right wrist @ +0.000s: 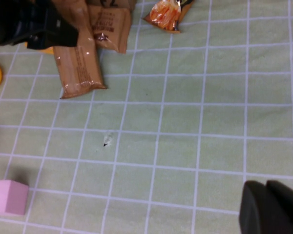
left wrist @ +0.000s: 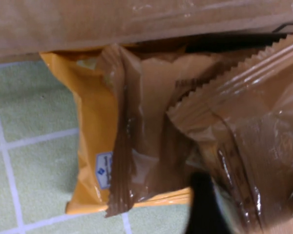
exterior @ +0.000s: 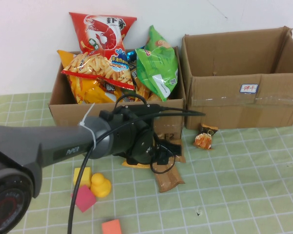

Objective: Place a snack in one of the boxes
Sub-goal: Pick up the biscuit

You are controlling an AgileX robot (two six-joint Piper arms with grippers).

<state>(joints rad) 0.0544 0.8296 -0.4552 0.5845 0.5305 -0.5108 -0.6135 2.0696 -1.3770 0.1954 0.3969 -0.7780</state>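
Note:
Brown snack packets (exterior: 168, 178) lie on the green mat in front of the left cardboard box (exterior: 73, 114), which is heaped with chip bags. My left gripper (exterior: 161, 153) is low over these packets, against the box front. In the left wrist view a brown packet (left wrist: 151, 141) overlaps an orange-yellow one (left wrist: 90, 126), and another brown packet (left wrist: 254, 126) fills the side nearest the gripper. The right box (exterior: 224, 105) looks empty. My right gripper (right wrist: 271, 209) hovers shut over bare mat, out of the high view.
A small orange snack (exterior: 205, 138) lies by the right box's front corner. Toy pieces sit at the near left: a yellow block (exterior: 82, 175), a yellow duck (exterior: 100, 185), a pink block (exterior: 85, 197) and an orange block (exterior: 111, 227).

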